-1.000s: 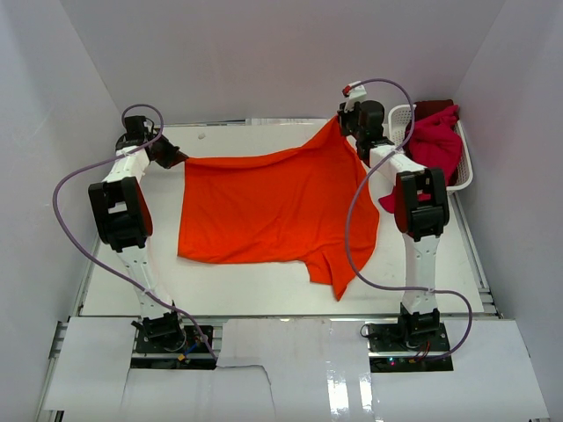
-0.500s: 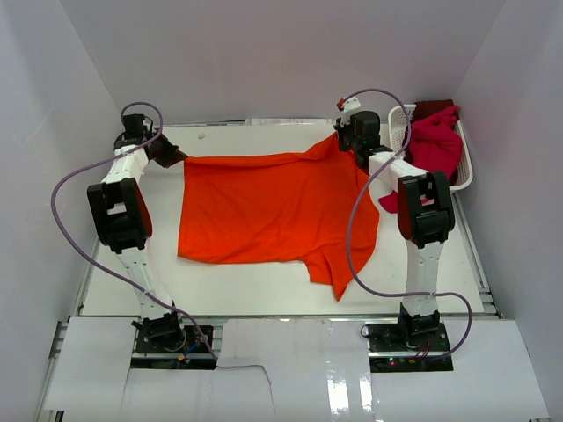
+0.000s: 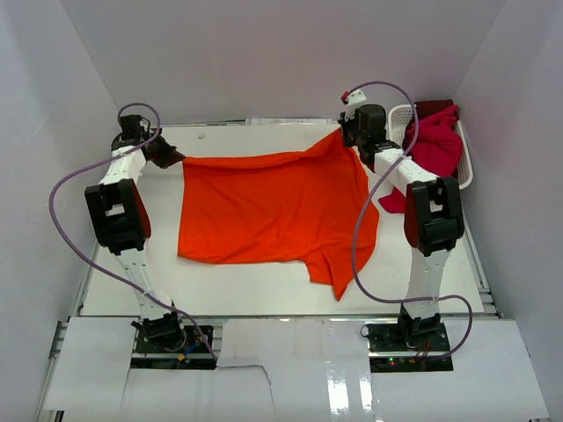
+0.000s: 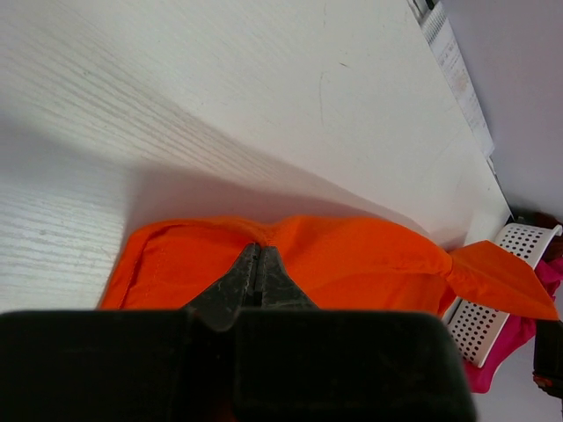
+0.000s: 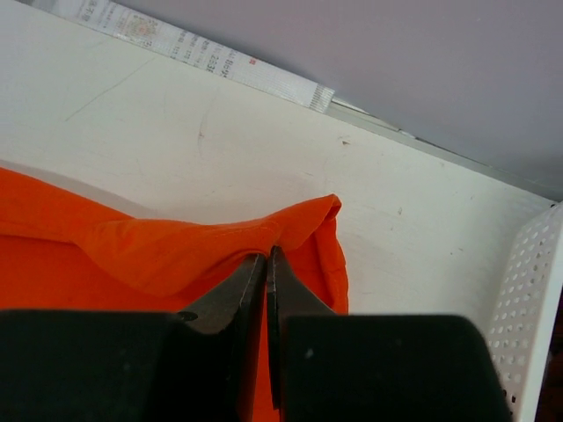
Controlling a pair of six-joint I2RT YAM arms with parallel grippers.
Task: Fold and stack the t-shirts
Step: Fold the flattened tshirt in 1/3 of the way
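Observation:
A large bright orange t-shirt (image 3: 273, 207) lies spread on the white table. My left gripper (image 3: 179, 159) is shut on its far left corner, seen in the left wrist view (image 4: 259, 248). My right gripper (image 3: 345, 136) is shut on its far right corner, seen in the right wrist view (image 5: 267, 251), and holds that corner slightly raised. The cloth is stretched between both grippers along the far edge. A crimson-magenta t-shirt (image 3: 435, 145) and a dark red one (image 3: 433, 108) sit heaped in the basket at the far right.
A white plastic lattice basket (image 3: 462, 176) stands at the far right, beside the right arm. Part of the crimson cloth (image 3: 391, 202) hangs out over its near side. White walls close in at the back and sides.
My right gripper dipped toward the table with the orange corner, then moved back and right again. The left gripper has barely moved.

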